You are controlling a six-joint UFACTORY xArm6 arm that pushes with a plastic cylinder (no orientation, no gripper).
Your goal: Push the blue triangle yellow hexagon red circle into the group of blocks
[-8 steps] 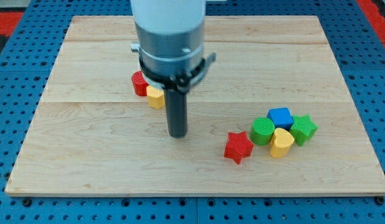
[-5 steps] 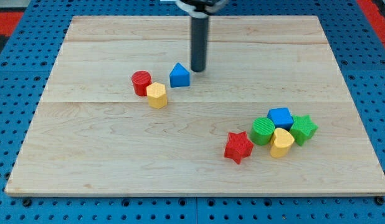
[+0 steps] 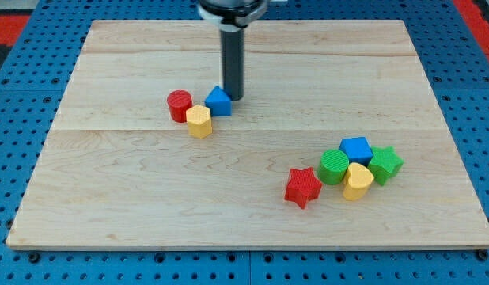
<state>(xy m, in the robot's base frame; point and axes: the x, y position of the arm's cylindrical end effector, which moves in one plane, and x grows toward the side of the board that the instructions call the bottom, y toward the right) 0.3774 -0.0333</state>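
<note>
Blue triangle (image 3: 218,102): sitting at the board's upper middle-left, touching the yellow hexagon (image 3: 199,121).
Red circle (image 3: 180,104): lying just left of the hexagon, closing the trio.
My tip (image 3: 233,97): you are seeing it pressing against the triangle's right side; a bare rod, holding nothing.
Group of blocks (image 3: 347,168): waiting well apart, toward the view's lower right.
Bearing: I judge you are needing the tip on the trio's upper left; at present it is standing on the wrong side.
</note>
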